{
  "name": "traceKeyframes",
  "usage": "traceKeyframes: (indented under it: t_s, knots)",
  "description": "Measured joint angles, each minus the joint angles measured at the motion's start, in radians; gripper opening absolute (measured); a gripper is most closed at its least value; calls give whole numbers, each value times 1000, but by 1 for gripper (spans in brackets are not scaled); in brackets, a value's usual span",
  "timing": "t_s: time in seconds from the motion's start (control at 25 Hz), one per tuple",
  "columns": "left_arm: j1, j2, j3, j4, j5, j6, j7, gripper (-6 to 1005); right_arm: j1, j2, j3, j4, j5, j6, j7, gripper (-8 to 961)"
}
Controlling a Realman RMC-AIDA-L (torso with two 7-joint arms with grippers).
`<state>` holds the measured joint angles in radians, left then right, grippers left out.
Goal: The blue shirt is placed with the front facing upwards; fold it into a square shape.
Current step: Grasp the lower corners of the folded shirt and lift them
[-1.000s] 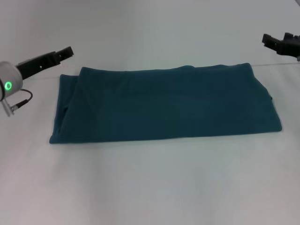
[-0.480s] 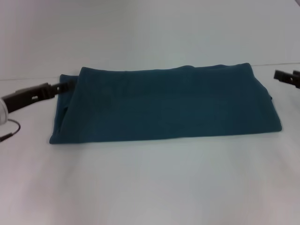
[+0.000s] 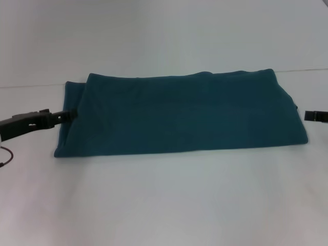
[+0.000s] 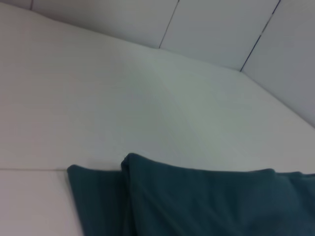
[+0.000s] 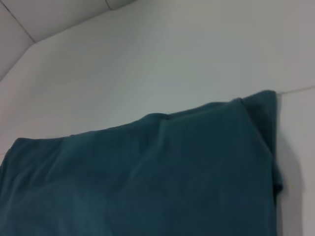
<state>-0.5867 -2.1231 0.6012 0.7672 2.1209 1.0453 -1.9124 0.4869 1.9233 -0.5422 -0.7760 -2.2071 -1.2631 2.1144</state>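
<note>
Blue shirt (image 3: 179, 113) lies flat on the white bench (image 3: 164, 200), already folded into a long wide band w/ plain side up; no lettering in sight. Its long axis runs left–right across the middle of the head view. Near edge is fairly straight, far edge has a small bump about mid-length. At my left end the layers don't line up: a lower layer sticks out past the upper one, making a stepped edge, also clear in the left wrist view (image 4: 197, 201). My right end is neater, w/ a little fabric tucked at the corner, seen in the right wrist view (image 5: 147, 172) too.

My left hand (image 3: 72, 116) is a little above the bench, tip right at the shirt's left end, about halfway along that short edge, touching or nearly so, can't tell which. Can't tell if it's spread or pressed together either; only a thin dark bar shows.

My right hand (image 3: 308, 116) is just off the shirt's right end, above the bench as well, a small gap of bench between it and the cloth. Mostly cut off by the picture edge, so can't tell its state either.

A faint seam line crosses the bench behind the shirt.
</note>
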Motion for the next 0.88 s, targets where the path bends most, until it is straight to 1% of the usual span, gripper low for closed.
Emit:
traceKeyframes:
  t_s: [0.12,0.36,0.48,0.64,0.72,0.88]
  knots:
    - [7,-2,3,-1,4,-1,0,950,-9,-6,0,0,-10,-17,29,734]
    - [17,-7,5,0,5,10,6,950,-9,-6,0,3,-70,-26,72,734]
    - [19,-9,5,0,6,10,8,950,-5,3,-5,11,-77,15,73,734]
    - [19,-11,5,-2,7,11,8,951,4,27,-15,15,-78,85,62,735]
    - [19,-12,5,-4,7,11,8,951,13,31,-25,31,-78,120,57,735]
    - [19,-12,5,-6,7,5,9,951,37,32,-50,91,-79,187,44,735]
